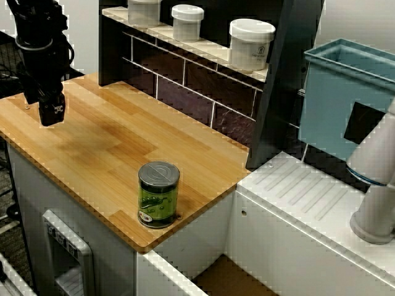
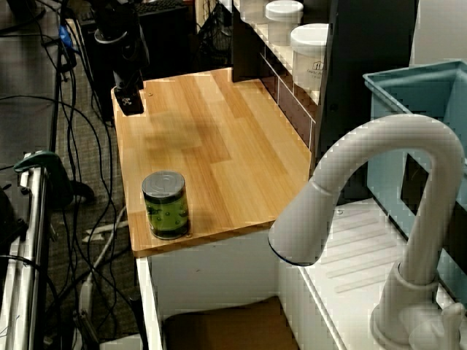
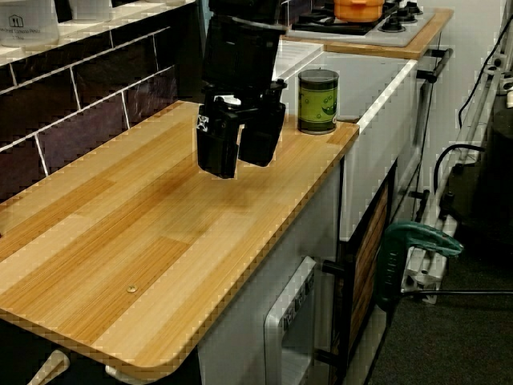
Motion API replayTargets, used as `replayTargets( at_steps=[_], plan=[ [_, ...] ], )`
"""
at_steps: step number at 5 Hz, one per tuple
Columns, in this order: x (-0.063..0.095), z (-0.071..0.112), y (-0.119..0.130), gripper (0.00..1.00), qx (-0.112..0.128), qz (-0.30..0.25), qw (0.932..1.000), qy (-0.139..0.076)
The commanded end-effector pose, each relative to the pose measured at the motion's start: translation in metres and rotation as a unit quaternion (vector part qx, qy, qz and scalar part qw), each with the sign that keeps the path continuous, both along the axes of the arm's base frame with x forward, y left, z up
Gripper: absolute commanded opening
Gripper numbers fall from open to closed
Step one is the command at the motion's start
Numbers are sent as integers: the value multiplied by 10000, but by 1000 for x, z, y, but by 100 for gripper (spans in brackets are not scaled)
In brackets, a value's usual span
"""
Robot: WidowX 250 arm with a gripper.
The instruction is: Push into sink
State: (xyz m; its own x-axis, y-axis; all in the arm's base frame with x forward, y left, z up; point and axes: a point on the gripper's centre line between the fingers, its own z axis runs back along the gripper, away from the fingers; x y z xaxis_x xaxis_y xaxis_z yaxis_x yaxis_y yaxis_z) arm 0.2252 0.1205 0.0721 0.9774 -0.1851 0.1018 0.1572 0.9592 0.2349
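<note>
A green can [image 1: 158, 194] stands upright near the front corner of the wooden table [image 1: 105, 142], low in the frame's centre. The black hand [image 1: 50, 113] hangs at upper left, well apart from it. The sink [image 1: 229, 279] lies at bottom centre, beside the ridged drainboard [image 1: 305, 197].

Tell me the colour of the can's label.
Green, with a silver lid; the can shows best in the view facing the tiled wall.

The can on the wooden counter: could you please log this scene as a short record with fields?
can: green can, upright, at the counter corner nearest the sink
counter: wooden top
sink: brown floor below the counter edge
gripper: open, above the counter, apart from the can
shelf: three white jars
bin: teal bin beyond the drainboard
</note>
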Motion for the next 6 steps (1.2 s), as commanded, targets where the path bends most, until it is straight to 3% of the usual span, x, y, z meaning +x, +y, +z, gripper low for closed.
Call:
replayTargets(
  at_steps=[1, 3, 6],
  plan=[
    [8, 0, -4, 100, -205, -119, 9994, -258],
    [14, -20, -25, 100, -138, -392, 9989, -210],
    [1, -13, -80, 100, -83, -839, 9956, -414]
  ],
)
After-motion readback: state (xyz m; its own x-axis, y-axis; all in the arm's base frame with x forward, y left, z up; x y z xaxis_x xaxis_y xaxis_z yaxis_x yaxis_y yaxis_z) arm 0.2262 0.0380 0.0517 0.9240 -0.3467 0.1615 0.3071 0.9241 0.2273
